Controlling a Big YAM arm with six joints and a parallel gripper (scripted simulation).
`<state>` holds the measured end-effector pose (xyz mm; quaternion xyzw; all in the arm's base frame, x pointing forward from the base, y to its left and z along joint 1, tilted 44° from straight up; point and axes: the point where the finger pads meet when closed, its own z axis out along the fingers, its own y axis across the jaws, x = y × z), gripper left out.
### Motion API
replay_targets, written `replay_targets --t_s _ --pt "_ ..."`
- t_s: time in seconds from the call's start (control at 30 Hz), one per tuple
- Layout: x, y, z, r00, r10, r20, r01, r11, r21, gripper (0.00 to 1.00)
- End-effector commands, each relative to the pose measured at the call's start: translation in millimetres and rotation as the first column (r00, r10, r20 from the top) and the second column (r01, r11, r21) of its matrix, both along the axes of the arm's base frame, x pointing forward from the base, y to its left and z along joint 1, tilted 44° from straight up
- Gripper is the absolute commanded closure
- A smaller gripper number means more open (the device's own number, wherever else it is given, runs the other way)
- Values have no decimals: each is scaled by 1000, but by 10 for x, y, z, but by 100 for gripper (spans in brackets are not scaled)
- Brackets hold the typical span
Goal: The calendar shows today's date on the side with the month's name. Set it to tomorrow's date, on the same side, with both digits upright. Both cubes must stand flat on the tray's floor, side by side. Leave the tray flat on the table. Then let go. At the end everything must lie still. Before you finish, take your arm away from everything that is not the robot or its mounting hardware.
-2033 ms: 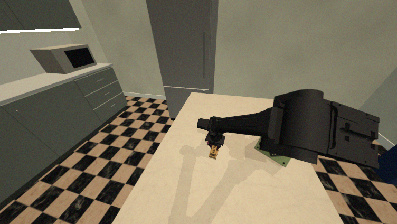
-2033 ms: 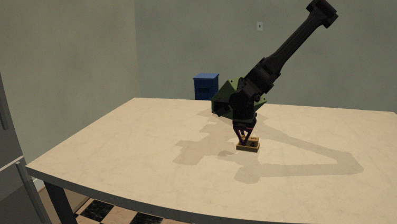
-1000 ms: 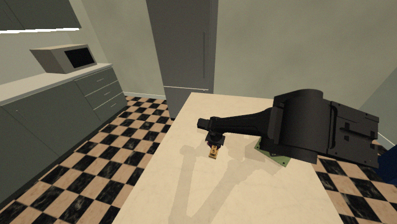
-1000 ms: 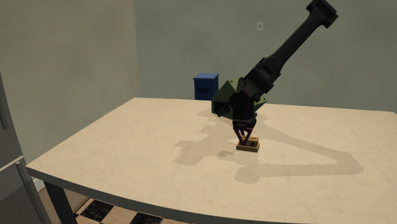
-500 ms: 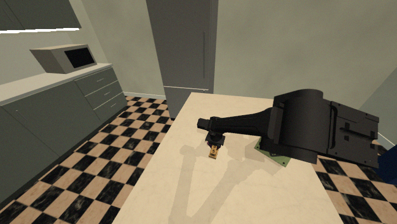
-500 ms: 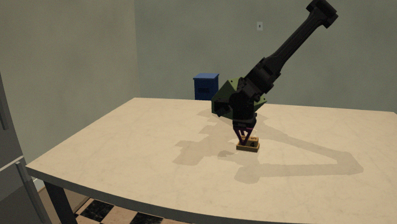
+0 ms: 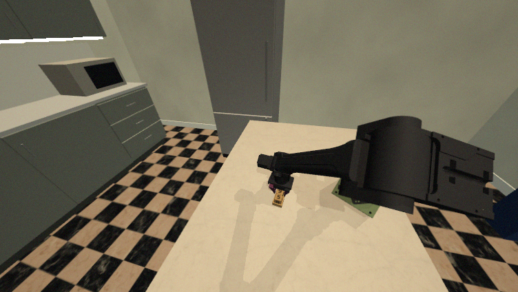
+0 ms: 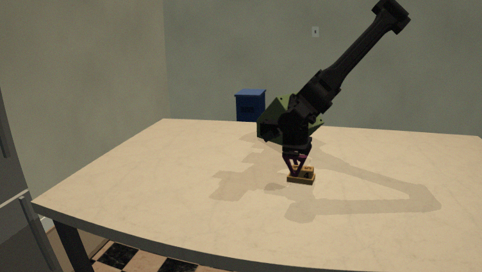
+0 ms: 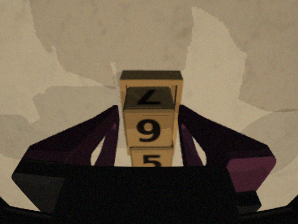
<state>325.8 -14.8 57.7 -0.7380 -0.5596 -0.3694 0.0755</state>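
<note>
checkerboard floor (image 7: 202, 134) (image 8: 118, 255): black and tan. counter (image 7: 326, 250) (image 8: 151, 188) (image 9: 150, 30): cream (faintly mottled). bin (image 8: 250, 104): blue. hand fingers (image 8: 288, 163): purple.

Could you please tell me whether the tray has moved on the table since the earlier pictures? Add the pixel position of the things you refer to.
No, the tray (image 7: 277, 206) (image 8: 300, 179) (image 9: 151, 75) shows no visible shift against the table (image 7: 308, 253) (image 8: 134, 188).
</note>
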Motion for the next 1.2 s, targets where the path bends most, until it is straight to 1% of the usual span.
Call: replay_targets --t_s 0.0,0.3,0.43,0.63,0.7,1.0,1.17 --pt "-4 8 -35 1000 -8 -9 8 1000 1 53" --pt "-24 -19 -10 1000 -14 -12 14 1000 2 53" --pt "64 -149 195 999 -13 36 14 1000 -19 53" --pt "-53 -293 395 999 -13 39 14 1000 -23 53" --pt "-53 -293 395 999 -13 39 14 1000 -23 53" --pt "-270 -542 741 999 -13 41 14 999 -31 53" --pt "-322 -599 819 999 -13 40 14 999 -33 53"
